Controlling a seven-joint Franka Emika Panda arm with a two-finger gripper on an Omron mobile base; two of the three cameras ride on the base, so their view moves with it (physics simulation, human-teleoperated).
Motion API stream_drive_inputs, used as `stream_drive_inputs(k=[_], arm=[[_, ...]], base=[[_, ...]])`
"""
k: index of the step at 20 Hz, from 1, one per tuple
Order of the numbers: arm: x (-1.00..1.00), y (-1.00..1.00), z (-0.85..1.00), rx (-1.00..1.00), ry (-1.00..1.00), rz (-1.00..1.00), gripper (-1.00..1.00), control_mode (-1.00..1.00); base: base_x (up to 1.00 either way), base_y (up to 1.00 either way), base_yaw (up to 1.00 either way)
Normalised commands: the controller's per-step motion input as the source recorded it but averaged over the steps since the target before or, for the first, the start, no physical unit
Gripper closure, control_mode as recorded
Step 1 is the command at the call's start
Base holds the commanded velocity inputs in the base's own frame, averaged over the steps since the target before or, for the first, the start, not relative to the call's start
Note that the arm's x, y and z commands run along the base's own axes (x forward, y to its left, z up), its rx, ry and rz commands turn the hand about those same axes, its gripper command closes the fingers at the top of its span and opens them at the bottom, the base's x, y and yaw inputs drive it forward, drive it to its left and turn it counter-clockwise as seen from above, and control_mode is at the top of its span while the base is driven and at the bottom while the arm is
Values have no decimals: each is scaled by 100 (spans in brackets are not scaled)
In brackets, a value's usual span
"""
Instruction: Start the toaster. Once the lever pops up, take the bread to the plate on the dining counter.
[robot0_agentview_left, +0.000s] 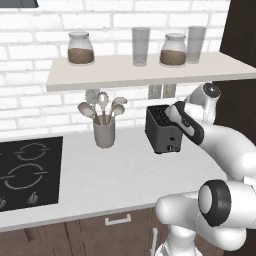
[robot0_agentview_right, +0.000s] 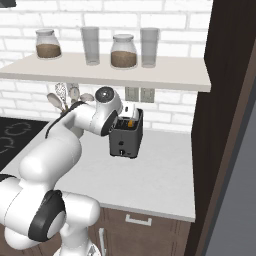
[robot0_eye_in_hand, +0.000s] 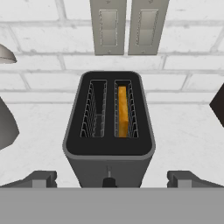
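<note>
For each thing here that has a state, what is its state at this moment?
toaster: upright on the worktop, one slot empty, one slot filled.
bread: on edge, deep in the right slot in the hand view.
gripper: jaws wide open, above the toaster's front, holding nothing.
two jars: lidded, partly filled with brown contents.
two glasses: upright, empty.
utensil cup: upright, holding spoons.

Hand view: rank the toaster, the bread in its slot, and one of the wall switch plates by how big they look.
1. toaster, clearly largest.
2. wall switch plate, cropped by the top edge and farther away, so its rank against the bread is unsure.
3. bread, seen edge-on as a thin strip in the right slot.
</note>
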Motion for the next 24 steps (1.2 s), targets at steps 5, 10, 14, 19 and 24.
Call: stream_drive_inputs(k=[5, 10, 14, 19, 24], arm=[[0, 0, 0, 0, 0, 0, -100, -100], [0, 0, 0, 0, 0, 0, -100, -100], [0, 0, 0, 0, 0, 0, -100, -100], [0, 0, 0, 0, 0, 0, -100, -100], [0, 0, 0, 0, 0, 0, -100, -100]], base=[[0, 0, 0], [0, 0, 0], [0, 0, 0], [0, 0, 0], [0, 0, 0]])
